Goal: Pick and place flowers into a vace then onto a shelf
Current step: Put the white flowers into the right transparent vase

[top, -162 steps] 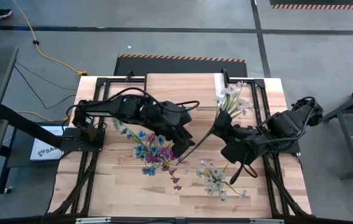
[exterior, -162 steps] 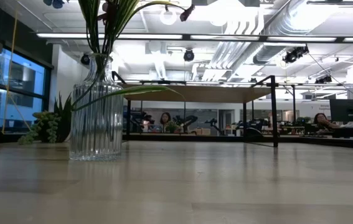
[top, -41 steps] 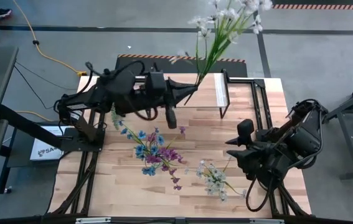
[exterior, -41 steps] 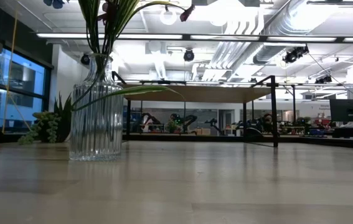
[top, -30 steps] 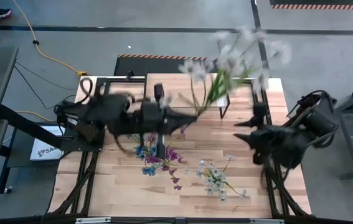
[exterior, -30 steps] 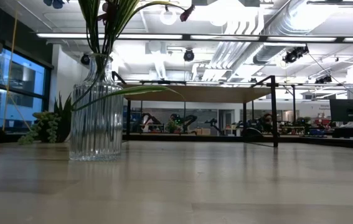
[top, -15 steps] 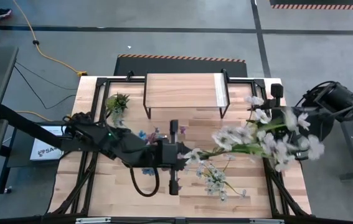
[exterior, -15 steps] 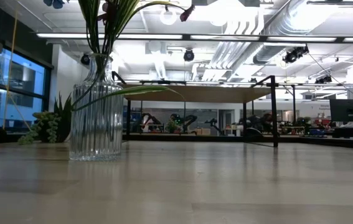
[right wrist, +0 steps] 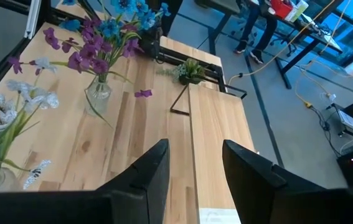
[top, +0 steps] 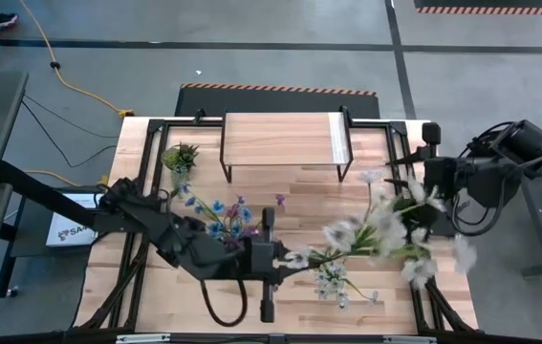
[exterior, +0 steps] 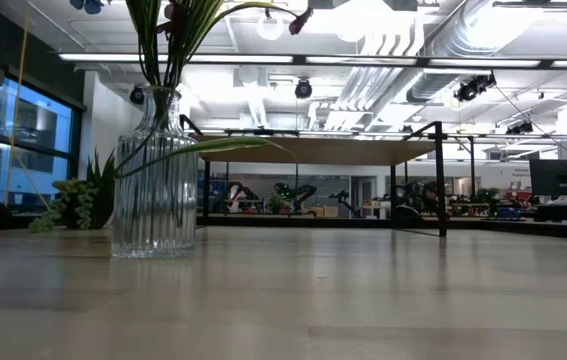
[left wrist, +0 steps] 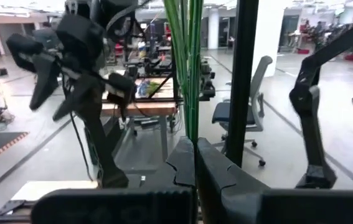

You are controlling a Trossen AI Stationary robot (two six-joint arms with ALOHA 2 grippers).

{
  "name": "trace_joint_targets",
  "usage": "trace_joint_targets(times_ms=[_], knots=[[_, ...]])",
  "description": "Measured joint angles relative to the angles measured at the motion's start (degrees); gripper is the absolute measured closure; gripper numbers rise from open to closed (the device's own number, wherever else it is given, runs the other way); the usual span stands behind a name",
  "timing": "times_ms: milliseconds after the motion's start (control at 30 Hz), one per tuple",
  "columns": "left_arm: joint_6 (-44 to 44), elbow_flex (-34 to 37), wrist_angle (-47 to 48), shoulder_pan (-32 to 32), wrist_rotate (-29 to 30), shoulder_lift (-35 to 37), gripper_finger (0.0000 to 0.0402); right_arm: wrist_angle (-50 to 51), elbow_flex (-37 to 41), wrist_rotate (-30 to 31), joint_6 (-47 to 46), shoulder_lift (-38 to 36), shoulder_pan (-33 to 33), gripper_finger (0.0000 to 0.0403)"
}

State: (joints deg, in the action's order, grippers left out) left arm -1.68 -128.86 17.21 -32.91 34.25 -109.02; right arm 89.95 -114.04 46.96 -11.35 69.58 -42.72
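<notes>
Bright, even overhead light; ceiling strips (exterior: 293,58) glare in the low view. The white flowers (top: 385,229) smear with motion blur.

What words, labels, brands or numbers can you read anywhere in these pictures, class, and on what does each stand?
"SA": only these opening letters show on the white box on the floor left of the table; the rest is hidden behind the frame.
Labels on the bright packages on a far desk in the right wrist view are too small to read.
No other readable text in any view.
</notes>
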Motion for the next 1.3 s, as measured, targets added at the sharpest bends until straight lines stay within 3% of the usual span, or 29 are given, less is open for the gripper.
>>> trace_joint_targets(times_ms=[367,800,1100,1300], knots=[[2.43,7.46,-8.55,-0.81,1.95,-0.06,0.0371,-1.73,0.0,-0.86,1.29,-0.25,-0.02,0.0263],[1.98,7.69,-10.16,-0.82,2.63,0.01,0.0371,-7.54,0.22,-5.32,1.27,-0.13,0.0,0.0263],[0.48,7.69,-10.19,-0.05,2.54,0.01,0.0371,-22.28,4.7,-10.79,3.84,0.46,-0.02,0.0263],[-1.04,7.69,-10.17,1.25,2.32,0.01,0.0371,-35.07,11.02,-11.3,5.4,0.51,0.0,0.0263]])
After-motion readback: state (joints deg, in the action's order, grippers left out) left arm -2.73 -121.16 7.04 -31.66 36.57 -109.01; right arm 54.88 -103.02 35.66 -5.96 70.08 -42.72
